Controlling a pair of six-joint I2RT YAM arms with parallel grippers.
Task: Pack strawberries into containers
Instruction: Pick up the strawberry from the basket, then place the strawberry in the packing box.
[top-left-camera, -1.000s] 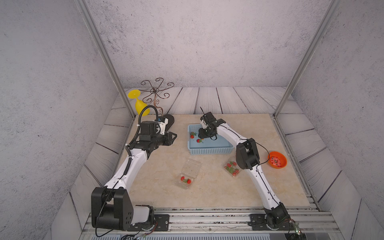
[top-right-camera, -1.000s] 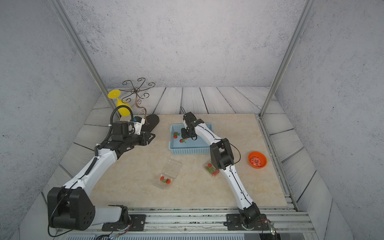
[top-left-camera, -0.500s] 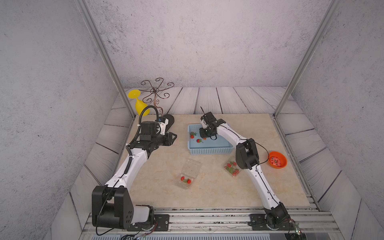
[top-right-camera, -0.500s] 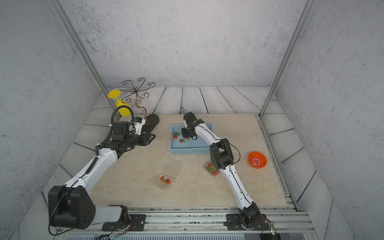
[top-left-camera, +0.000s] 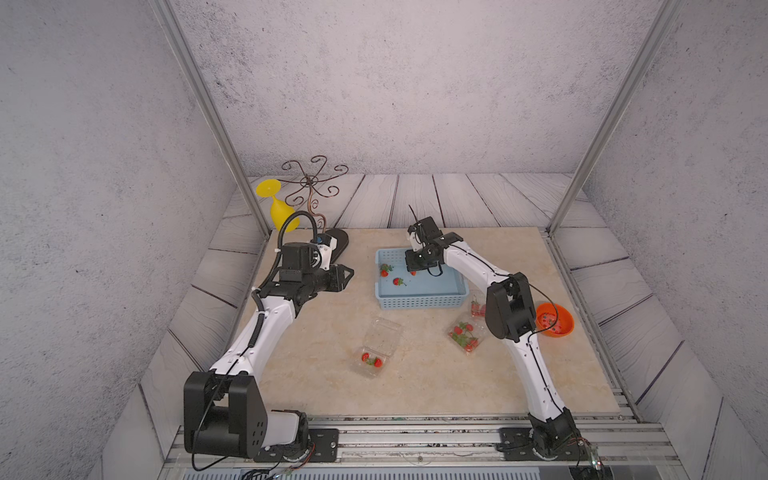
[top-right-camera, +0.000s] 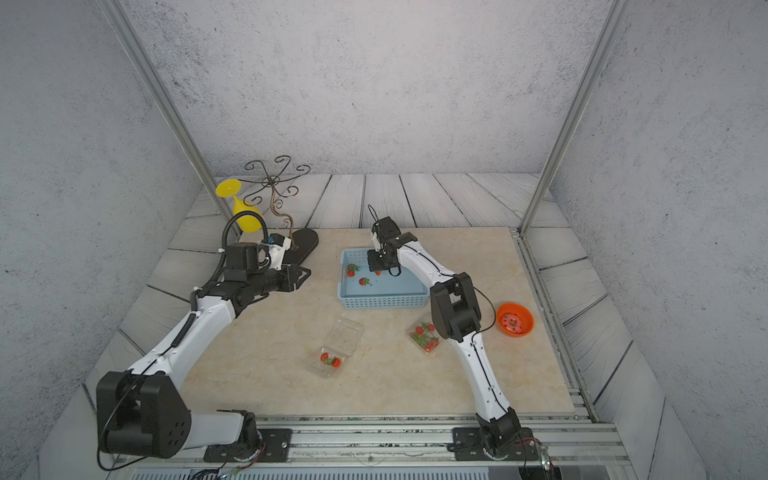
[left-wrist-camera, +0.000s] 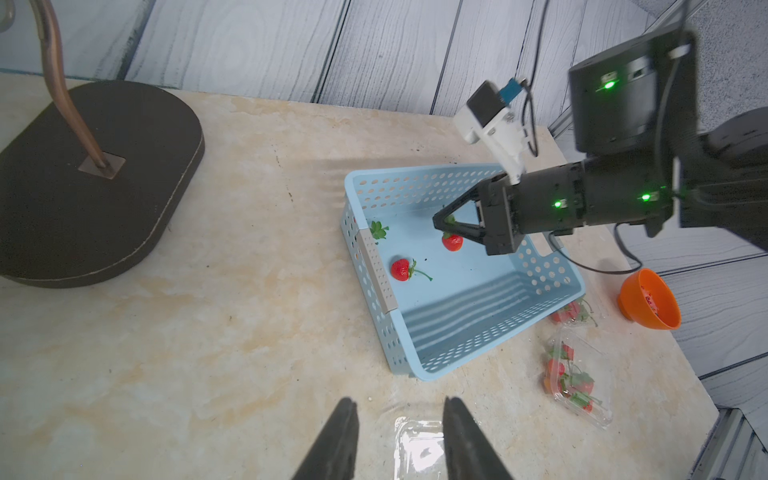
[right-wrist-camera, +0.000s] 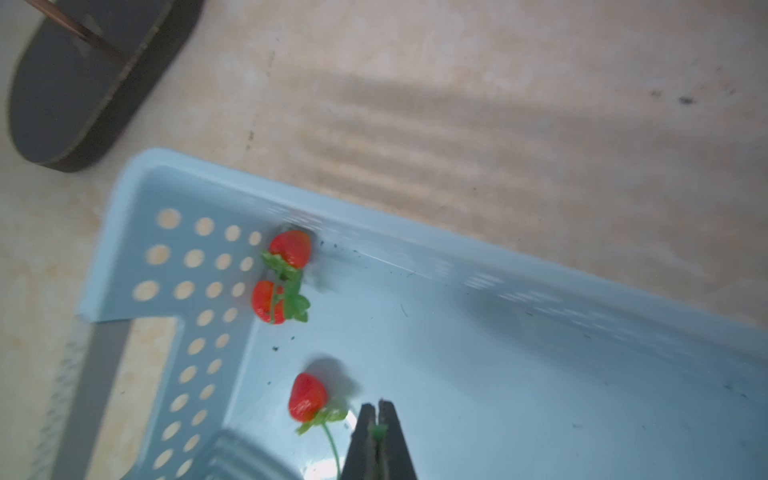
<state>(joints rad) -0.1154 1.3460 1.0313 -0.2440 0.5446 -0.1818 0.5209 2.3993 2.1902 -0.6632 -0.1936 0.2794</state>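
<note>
My right gripper (top-left-camera: 413, 267) (right-wrist-camera: 378, 409) reaches down into the light blue basket (top-left-camera: 419, 300), shut on the green cap of a strawberry (left-wrist-camera: 452, 242) that hangs just under its tips. Three more strawberries lie in the basket: two (right-wrist-camera: 291, 249) in a corner, one (right-wrist-camera: 307, 397) beside the jaws. An open container (top-left-camera: 376, 347) in front of the basket holds two strawberries (top-left-camera: 371, 360). A filled container (top-left-camera: 465, 334) sits by the right arm, another (top-left-camera: 478, 308) half hidden behind it. My left gripper (top-left-camera: 347, 274) (left-wrist-camera: 399, 419) hovers left of the basket, open and holding nothing.
An orange bowl (top-left-camera: 555, 320) stands at the right edge of the mat. A wire stand on a black oval base (top-left-camera: 337, 241) and a yellow goblet (top-left-camera: 282, 212) are at the back left, just behind the left gripper. Metal frame posts rise at both back corners.
My right gripper's jaws have closed on the strawberry's cap inside the basket. The left arm has hardly moved.
</note>
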